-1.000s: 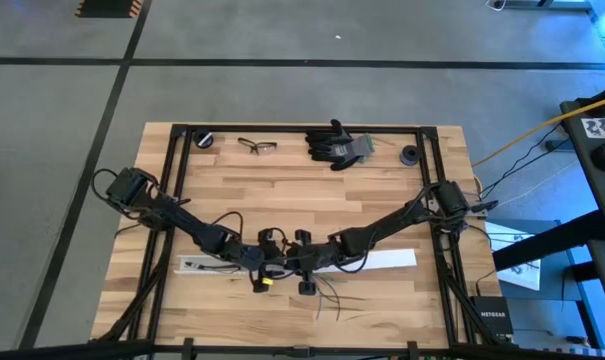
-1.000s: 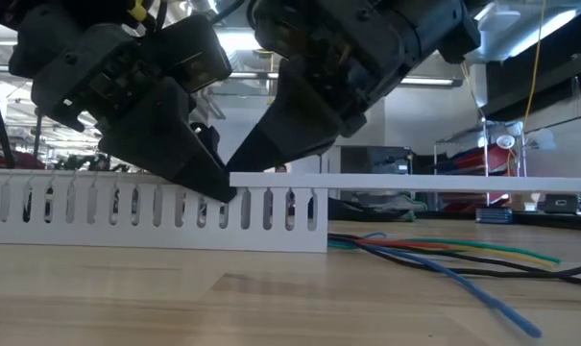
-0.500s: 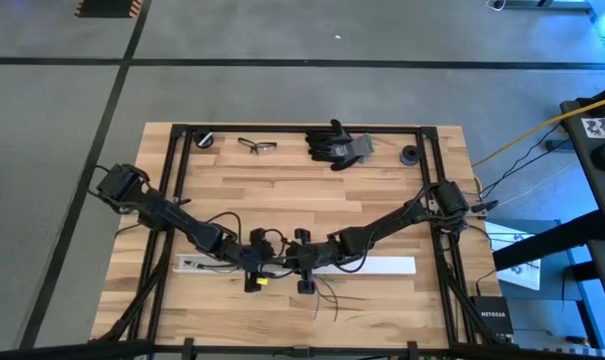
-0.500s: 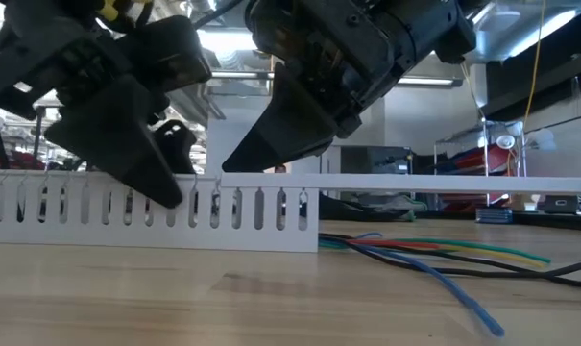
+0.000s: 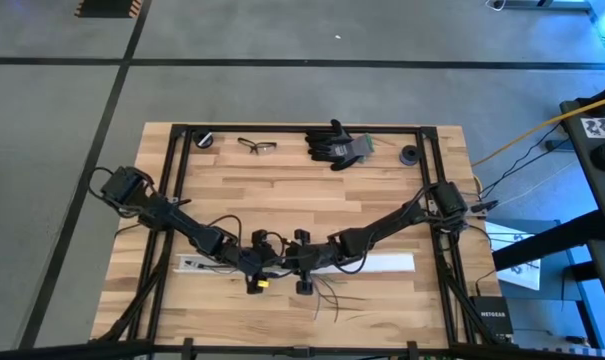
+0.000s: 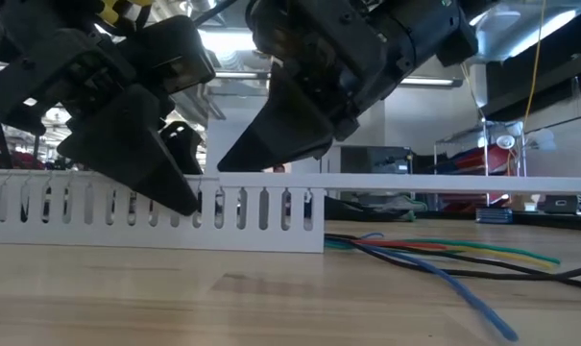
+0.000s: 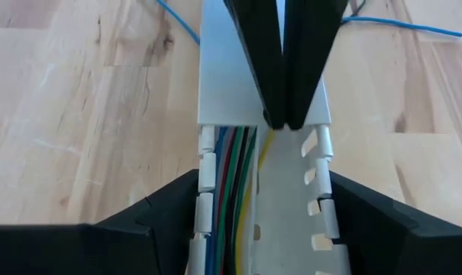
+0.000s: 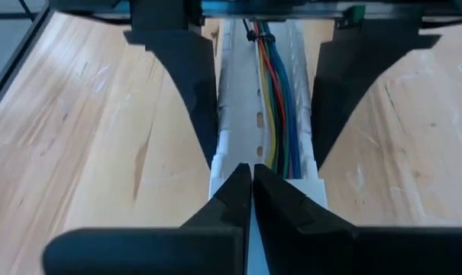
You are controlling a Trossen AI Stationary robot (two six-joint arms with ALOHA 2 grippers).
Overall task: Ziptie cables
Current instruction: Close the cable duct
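Note:
A white slotted cable duct [image 6: 127,207] lies on the table with the coloured cables [image 7: 234,176] running inside it. The cables leave its end and splay over the table [image 6: 444,255]. A flat white cover strip [image 6: 415,181] lies level with the duct's top toward the table's right. My left gripper [image 7: 261,221] is open, with one finger on either side of the duct. My right gripper [image 8: 251,179] is shut at the cover's end. My left gripper's fingers [image 7: 169,206] stand close against the duct's two slotted side walls [image 7: 205,176], pointing down; I cannot tell whether they touch. My right gripper presses its shut fingertips [image 7: 284,114] on the cover strip's free end [image 7: 231,99], slanting down from the table's right side.
Safety glasses [image 5: 257,146], black gloves [image 5: 337,143] and two small black round things [image 5: 204,138] [image 5: 410,154] lie along the far edge. Black frame rails [image 5: 177,200] run along the table's sides. Bare wood [image 5: 312,200] lies between the arms and the far edge.
My left gripper has slid along the duct toward the table's left edge, then come back a little toward the right. The duct has shifted slightly with it. The gap between its fingers has stayed the same.

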